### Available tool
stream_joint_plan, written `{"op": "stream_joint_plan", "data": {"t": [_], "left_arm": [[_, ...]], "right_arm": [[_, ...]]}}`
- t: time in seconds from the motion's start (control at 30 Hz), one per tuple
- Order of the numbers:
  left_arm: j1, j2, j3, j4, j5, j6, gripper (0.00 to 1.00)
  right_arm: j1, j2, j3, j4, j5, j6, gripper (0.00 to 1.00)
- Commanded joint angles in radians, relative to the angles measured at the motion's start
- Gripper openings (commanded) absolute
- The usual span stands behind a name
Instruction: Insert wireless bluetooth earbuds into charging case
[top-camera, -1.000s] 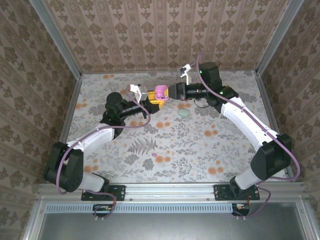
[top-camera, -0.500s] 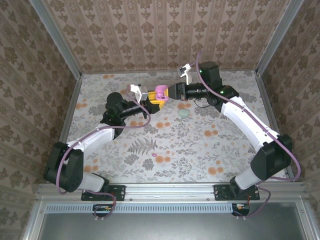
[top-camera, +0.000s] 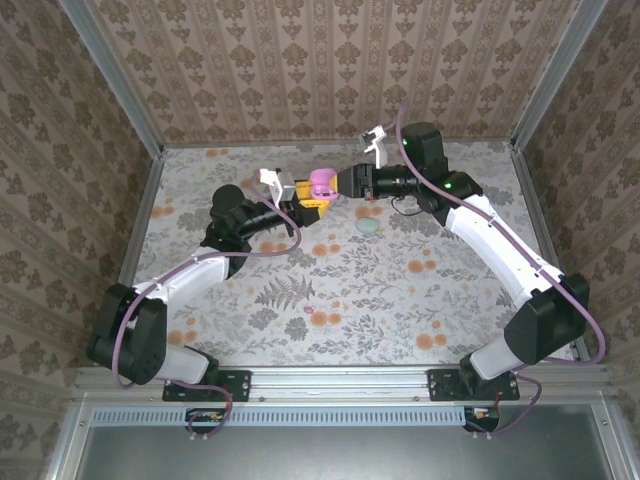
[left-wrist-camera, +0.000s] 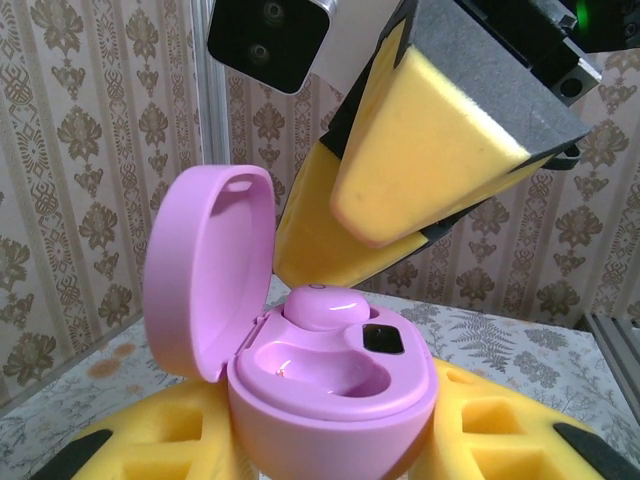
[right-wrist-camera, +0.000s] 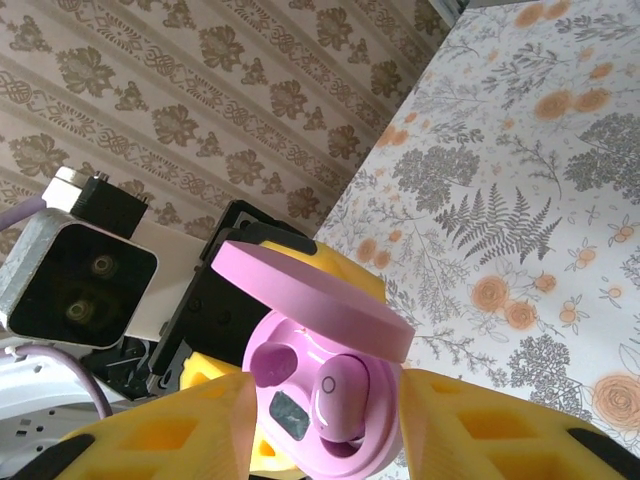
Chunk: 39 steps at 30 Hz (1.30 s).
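Pink charging case (left-wrist-camera: 330, 400) gripped open in my left claw (top-camera: 306, 199), one pink earbud (left-wrist-camera: 325, 303) seated inside. My right claw (top-camera: 348, 183) stands parted, empty, beside it. Next: fetch what may be the second earbud (top-camera: 308, 312), nearer on the table (top-camera: 400, 300).

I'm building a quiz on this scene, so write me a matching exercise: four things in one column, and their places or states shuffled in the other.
1. pink earbud
2. mint case
3. pink case
4. right end effector

A. lying on the table
B. held by the left end effector, lid open
C. seated in a slot of the pink case
D. poised over the earbud, open

Pairs: 1-C, 2-A, 3-B, 4-D
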Motion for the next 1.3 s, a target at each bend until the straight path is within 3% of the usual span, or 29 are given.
{"op": "stream_joint_plan", "data": {"t": [0.0,0.7,1.07,1.27], "left_arm": [[-0.001,-0.013,0.029,0.057,0.001,-0.013,0.28],[-0.001,-0.028,0.008,0.037,-0.05,-0.005,0.28],[-0.002,-0.043,-0.006,0.03,-0.108,-0.023,0.28],[-0.001,-0.085,-0.02,0.002,-0.159,-0.005,0.28]], "right_arm": [[0.004,-0.031,0.002,-0.027,0.02,0.007,0.44],[0.004,-0.062,-0.037,-0.009,0.015,0.027,0.43],[0.001,-0.188,-0.129,0.077,-0.006,0.05,0.46],[-0.004,-0.272,-0.201,0.067,0.056,0.041,0.46]]}}
